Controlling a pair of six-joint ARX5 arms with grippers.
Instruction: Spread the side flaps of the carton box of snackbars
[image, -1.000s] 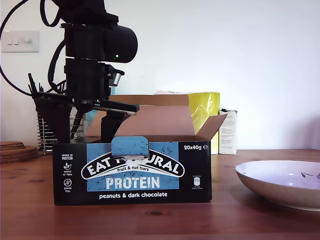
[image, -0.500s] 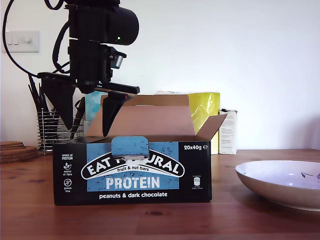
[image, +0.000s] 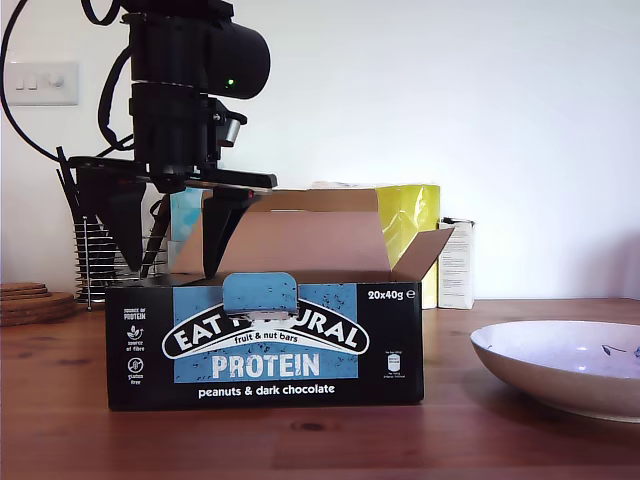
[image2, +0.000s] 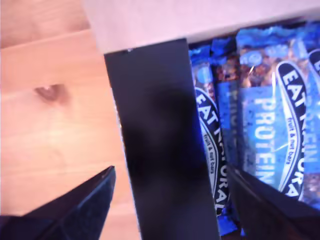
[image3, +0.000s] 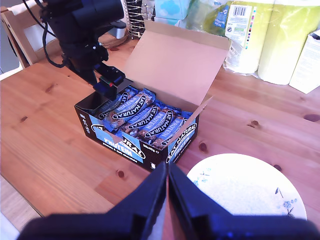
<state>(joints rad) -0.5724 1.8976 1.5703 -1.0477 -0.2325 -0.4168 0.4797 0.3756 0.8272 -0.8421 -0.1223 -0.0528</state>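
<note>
The carton box of snackbars (image: 265, 345) is sitting on the wooden table (image: 480, 440) right under my first gripper (image: 171, 270). A white plate (image: 560, 352) is resting beside the box, toward the exterior view's right. My first gripper has been dipping slightly since half a second ago, after climbing in the half-second before that. Its jaws are standing wide apart on nothing, straddling the black side flap (image2: 160, 140) at that end of the box. Blur is hiding whether either finger is touching the flap. The other side flap (image: 422, 252), at the box's far end from this gripper, is slanting outward. Snack bars (image2: 260, 115) are lying exposed inside.

My second gripper (image3: 167, 170) is hanging high above and well apart from the box, jaws pressed together, empty. Beyond my first gripper the brown lid flap (image: 310, 240) is standing up and partly hiding a yellow packet (image: 410, 212). The gripper itself is covering part of a wire utensil holder (image: 95, 265).
</note>
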